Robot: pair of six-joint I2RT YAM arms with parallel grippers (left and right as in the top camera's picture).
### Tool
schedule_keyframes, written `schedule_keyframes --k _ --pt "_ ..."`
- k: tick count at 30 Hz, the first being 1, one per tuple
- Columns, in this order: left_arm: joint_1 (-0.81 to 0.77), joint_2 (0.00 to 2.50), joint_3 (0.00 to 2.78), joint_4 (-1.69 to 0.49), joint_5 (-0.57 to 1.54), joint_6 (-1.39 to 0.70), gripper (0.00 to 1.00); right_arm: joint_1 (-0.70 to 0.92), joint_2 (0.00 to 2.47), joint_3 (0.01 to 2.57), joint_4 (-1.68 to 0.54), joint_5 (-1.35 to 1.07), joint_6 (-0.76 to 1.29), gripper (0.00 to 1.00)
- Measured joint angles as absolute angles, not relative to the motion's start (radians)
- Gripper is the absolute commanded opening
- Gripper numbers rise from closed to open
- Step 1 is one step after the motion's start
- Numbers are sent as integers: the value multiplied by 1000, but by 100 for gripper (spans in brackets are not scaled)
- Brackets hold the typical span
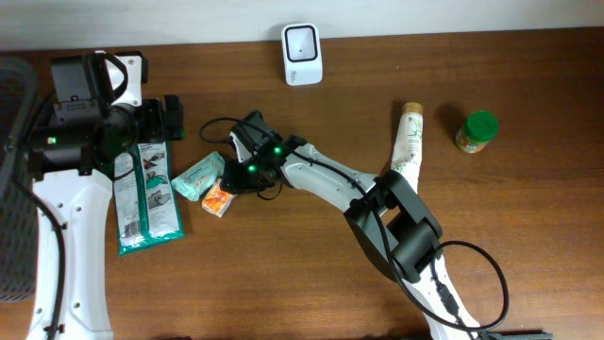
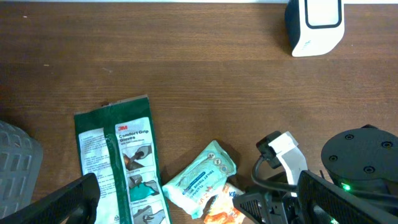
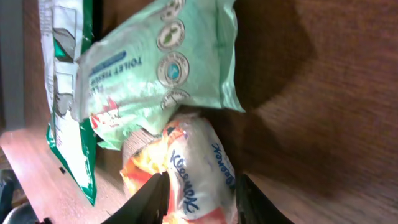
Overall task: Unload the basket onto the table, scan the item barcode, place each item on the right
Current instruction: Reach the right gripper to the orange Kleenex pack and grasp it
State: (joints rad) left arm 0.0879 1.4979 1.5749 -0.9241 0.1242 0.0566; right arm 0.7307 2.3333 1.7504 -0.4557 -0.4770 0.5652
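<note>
A small Kleenex tissue pack (image 3: 199,171), white and orange, lies on the wooden table beside a mint-green toilet tissue wipes pack (image 3: 155,68). My right gripper (image 3: 202,202) has one finger against each side of the Kleenex pack, closing on it; from overhead the gripper (image 1: 231,182) is low over the pack (image 1: 217,200). The white barcode scanner (image 1: 302,54) stands at the table's far edge. My left gripper (image 2: 199,208) is wide open and holds nothing, hovering above the green 3M gloves pack (image 2: 121,168) and the mint pack (image 2: 200,177).
A cream tube (image 1: 410,140) and a green-lidded jar (image 1: 477,131) lie at the right of the table. A dark mesh basket (image 1: 14,189) stands at the left edge. The gloves pack (image 1: 143,203) lies left of the mint pack (image 1: 196,177).
</note>
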Motion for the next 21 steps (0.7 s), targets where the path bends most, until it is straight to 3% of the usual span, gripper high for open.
schedule_keyframes --k 9,11,21 --pt "88 1498 1575 -925 125 57 99 736 2344 1750 -464 -478 542 18" --pt "88 1498 1575 -924 124 57 99 736 2357 1750 -463 -481 542 4" --pt "88 1498 1575 -924 124 57 99 706 2352 1751 -509 -511 506 4"
